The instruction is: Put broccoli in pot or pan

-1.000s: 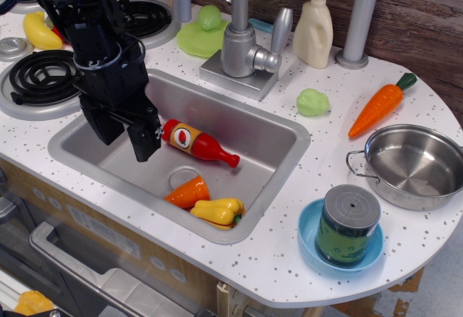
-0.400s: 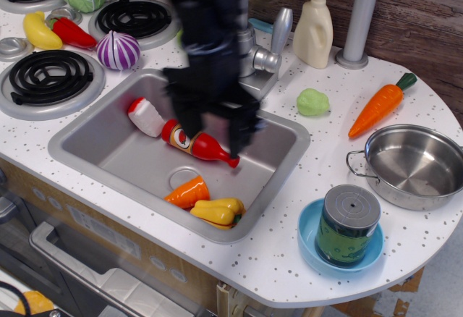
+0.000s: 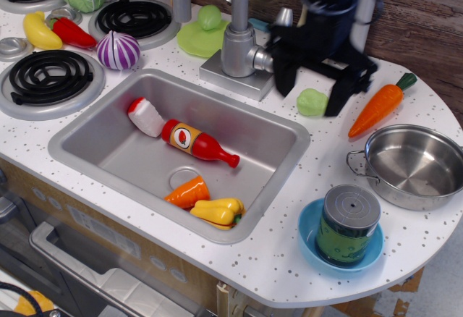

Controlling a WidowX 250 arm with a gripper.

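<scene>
The broccoli is a small pale-green lumpy blob on the white counter to the right of the sink. My black gripper hangs open right over it, motion-blurred, one finger to its left and one to its right; I cannot tell if they touch it. The steel pan with a wire loop handle sits empty at the right edge of the counter.
An orange carrot lies between the broccoli and the pan. A green-labelled can stands in a blue dish. The sink holds a ketchup bottle and toy food. The faucet is at my left.
My gripper has swept from the left of the sink, across it, to above the broccoli at the right. Nothing else moved.
</scene>
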